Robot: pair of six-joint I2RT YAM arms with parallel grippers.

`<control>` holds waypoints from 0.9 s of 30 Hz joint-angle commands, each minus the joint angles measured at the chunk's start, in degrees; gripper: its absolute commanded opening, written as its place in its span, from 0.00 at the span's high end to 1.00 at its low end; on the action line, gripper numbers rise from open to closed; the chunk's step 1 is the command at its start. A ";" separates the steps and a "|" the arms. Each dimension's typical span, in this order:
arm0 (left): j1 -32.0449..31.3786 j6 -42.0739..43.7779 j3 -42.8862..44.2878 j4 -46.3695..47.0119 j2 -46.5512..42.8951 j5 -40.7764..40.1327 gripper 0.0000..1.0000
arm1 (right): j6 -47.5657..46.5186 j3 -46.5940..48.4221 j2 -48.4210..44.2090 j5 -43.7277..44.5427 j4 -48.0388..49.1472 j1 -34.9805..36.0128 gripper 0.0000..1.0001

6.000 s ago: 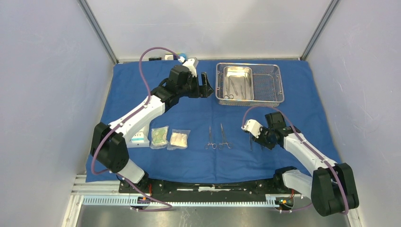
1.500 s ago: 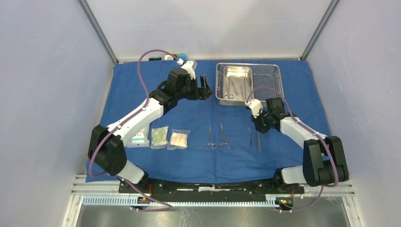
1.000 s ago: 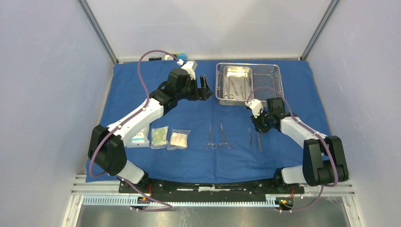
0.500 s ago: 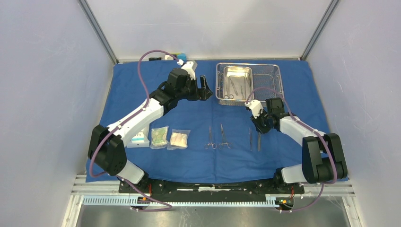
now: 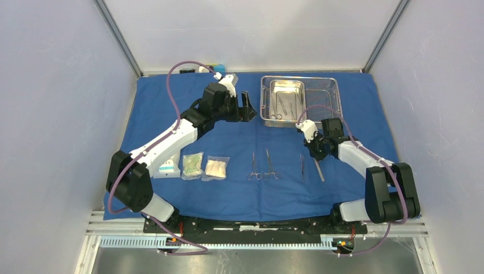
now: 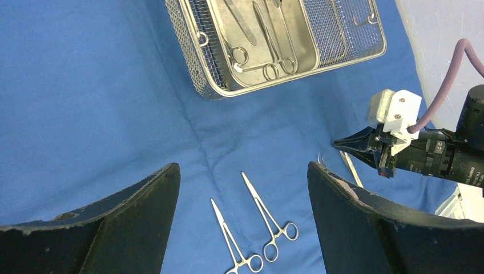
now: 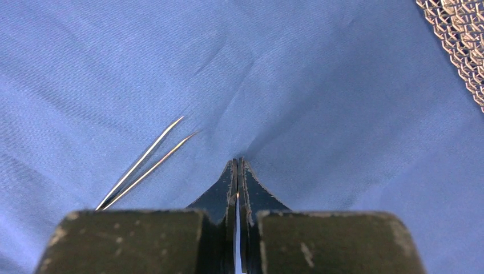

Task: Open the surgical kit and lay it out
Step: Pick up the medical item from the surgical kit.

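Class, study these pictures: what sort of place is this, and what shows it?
Most likely a robotics lab cell staged as a surgical prep table: left arm and right arm bolted at the near edge, plain panel walls around, a blue cloth carrying a steel mesh tray and metal instruments.

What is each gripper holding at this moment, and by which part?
The right gripper seems shut on the far end of a slim straight metal instrument; the left gripper is open and empty.

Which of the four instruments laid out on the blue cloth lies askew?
The rightmost one, beside the right hand: it slants, while the other three lie nearly straight.
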 commanded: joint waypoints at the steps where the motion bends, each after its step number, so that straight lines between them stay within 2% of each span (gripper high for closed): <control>1: 0.28 1.71 -0.37 2.65 -2.05 -0.27 0.12 | 0.94 0.89 -2.15 -1.29 -0.29 -0.26 1.00; 8: 0.29 1.30 -0.39 2.82 -1.51 0.07 0.12 | 6.97 1.11 -1.56 0.49 -0.23 -0.12 1.00; 14: 0.25 1.19 -0.28 2.86 -1.26 0.23 0.12 | 10.56 1.87 -0.01 -2.90 -0.94 -0.02 1.00; 21: 0.25 1.43 -0.78 3.00 -1.34 0.31 0.12 | 11.18 2.72 -0.26 -9.75 -0.53 -0.02 1.00; 27: 0.30 1.98 -1.66 4.20 -0.99 2.37 0.12 | 8.66 3.94 -2.79 -11.62 -1.25 -0.17 1.00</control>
